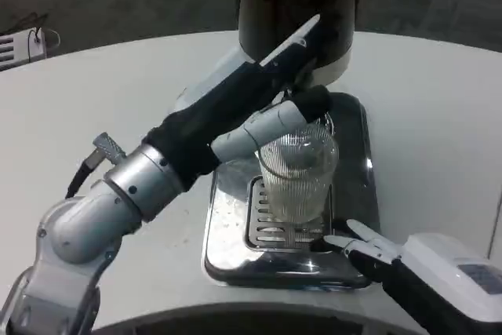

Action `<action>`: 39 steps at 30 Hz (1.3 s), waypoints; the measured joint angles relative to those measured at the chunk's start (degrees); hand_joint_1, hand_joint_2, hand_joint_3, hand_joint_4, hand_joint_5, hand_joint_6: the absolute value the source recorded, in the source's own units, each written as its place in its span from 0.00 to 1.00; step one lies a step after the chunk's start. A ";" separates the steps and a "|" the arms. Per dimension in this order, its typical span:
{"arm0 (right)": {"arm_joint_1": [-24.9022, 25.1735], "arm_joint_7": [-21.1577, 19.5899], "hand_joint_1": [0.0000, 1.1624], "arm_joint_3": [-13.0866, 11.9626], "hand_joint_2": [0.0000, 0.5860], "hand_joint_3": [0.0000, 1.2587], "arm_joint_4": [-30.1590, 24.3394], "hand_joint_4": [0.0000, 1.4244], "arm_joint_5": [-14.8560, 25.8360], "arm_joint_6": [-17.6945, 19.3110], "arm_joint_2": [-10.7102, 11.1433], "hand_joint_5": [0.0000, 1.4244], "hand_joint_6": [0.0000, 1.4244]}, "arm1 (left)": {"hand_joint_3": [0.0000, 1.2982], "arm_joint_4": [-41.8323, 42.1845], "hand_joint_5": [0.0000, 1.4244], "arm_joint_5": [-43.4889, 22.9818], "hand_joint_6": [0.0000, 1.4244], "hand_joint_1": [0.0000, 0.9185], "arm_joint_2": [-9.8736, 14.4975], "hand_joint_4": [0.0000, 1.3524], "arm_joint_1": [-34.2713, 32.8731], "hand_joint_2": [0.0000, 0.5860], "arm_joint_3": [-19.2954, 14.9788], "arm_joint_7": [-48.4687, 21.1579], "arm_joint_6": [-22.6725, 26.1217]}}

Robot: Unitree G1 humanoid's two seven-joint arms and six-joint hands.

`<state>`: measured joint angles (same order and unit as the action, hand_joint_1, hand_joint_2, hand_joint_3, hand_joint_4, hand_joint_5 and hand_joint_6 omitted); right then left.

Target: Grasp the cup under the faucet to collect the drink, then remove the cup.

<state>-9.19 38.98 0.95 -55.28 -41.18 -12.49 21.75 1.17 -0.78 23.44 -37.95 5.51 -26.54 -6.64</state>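
Clearly the cup point(296, 174), ribbed clear glass on the tray point(351, 186) under the dispenser point(298, 5), looks stiff, slippery, breakable; grip mid-wall. Left hand point(294, 60) at the dispenser, closure unclear; right hand point(372, 250) near the cup holds nothing, fingers apart.

Left hand point(267, 88) stretched forward and up, fingers extended; right hand point(408, 272) low, fingers point(353, 241) apart

The faucet is hidden behind the left hand point(271, 88), whose fingertips are lost against the dark cylindrical drink dispenser point(298, 5), itself cut off at the top edge. The right hand point(392, 260) is cropped at the lower right corner.
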 measured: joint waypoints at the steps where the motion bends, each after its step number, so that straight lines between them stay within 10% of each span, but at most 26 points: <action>1: 0.01 0.00 0.45 -0.03 0.78 0.13 0.00 0.02 0.06 -0.17 -0.01 0.08 0.08 | 0.00 -0.02 0.00 0.77 0.07 0.00 0.00 0.00 -0.05 0.09 0.19 0.02 -0.29; 14: 0.77 -0.88 0.41 -2.38 0.73 0.10 0.88 0.02 6.02 -6.91 -2.16 0.09 0.05 | 0.00 -1.58 0.00 8.50 0.04 0.00 0.99 0.00 -1.82 0.03 3.61 0.63 -4.85; 22: 1.14 -5.60 0.56 -5.02 0.46 0.00 3.16 0.00 13.16 -11.83 -5.63 0.09 0.08 | 0.00 -2.32 0.00 10.30 0.03 0.00 1.54 0.00 -2.75 0.01 4.57 0.61 -6.04; 39: 8.17 -25.10 0.67 -2.19 0.37 0.00 24.65 0.00 19.55 -4.98 -10.57 0.04 0.05 | 0.00 -1.84 0.00 10.58 0.03 0.00 3.29 0.00 -3.45 0.00 4.71 -0.04 -6.01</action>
<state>-1.01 13.88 -1.23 -30.63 -21.63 -17.47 11.18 -0.67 9.80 26.73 -41.40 10.22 -26.58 -12.65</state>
